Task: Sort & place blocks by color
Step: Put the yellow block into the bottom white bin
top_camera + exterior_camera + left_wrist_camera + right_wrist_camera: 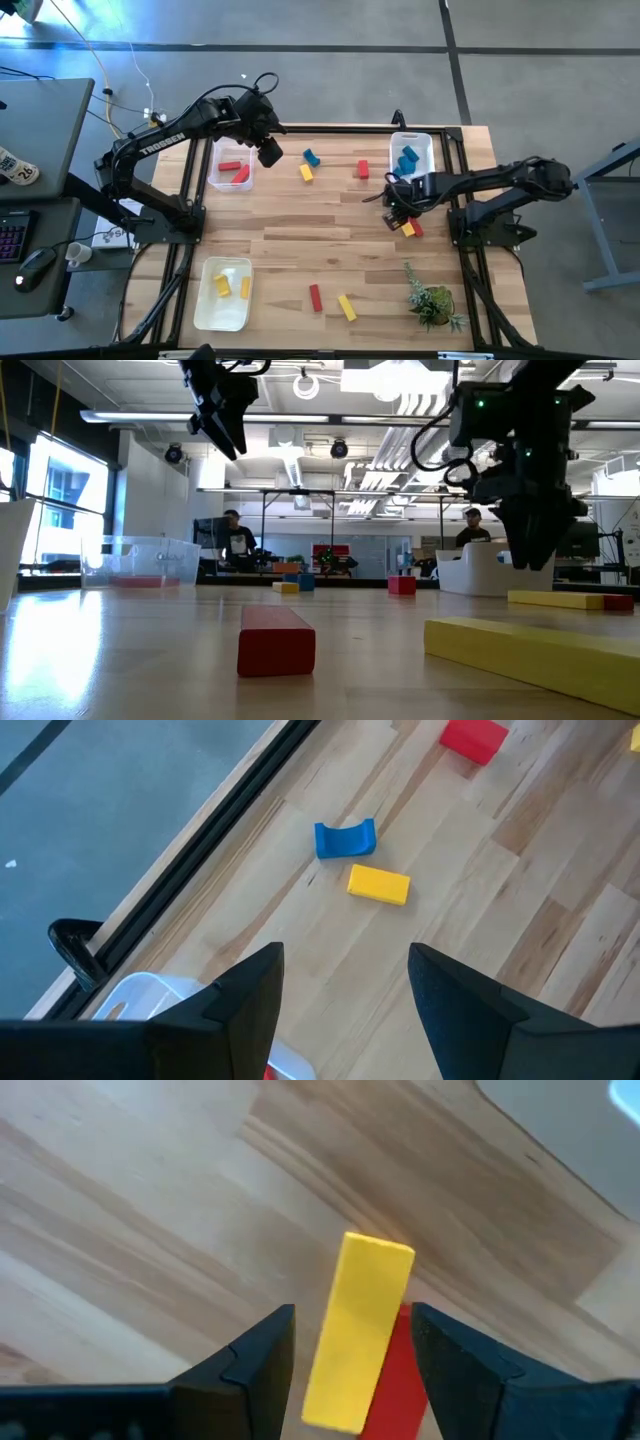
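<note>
Since the blocks are small, solid, hard-edged pieces, they are judged to be light and stiff, not fragile, with smooth faces that may slip if pinched at a corner. A bar is best taken across its narrow width near its middle, with the long sides flat against the fingers.

The right gripper [396, 214] is held open just over a yellow bar [362, 1315]. The bar is seen between the two fingers and is not clamped. A red bar [400, 1380] lies touching it along one side, so room for the finger on that side is judged to be tight.

The left gripper [345, 960] is open and empty, raised above the table [330, 240] beside the bin with red pieces [216, 150].

Five red blocks are counted:
- two in that bin
- one beside the yellow bar
- one red cube [363, 169] near the far edge
- one red bar near the front [316, 297]

Five yellow blocks are counted:
- two in the near left bin [205, 310]
- the one under the right gripper
- one small yellow piece [307, 172] beside a blue piece [311, 158]
- one yellow bar at the front [347, 307]

Three blue blocks are made out. One is loose and about two lie in the far right bin [428, 140], though that count cannot be told for certain.
</note>
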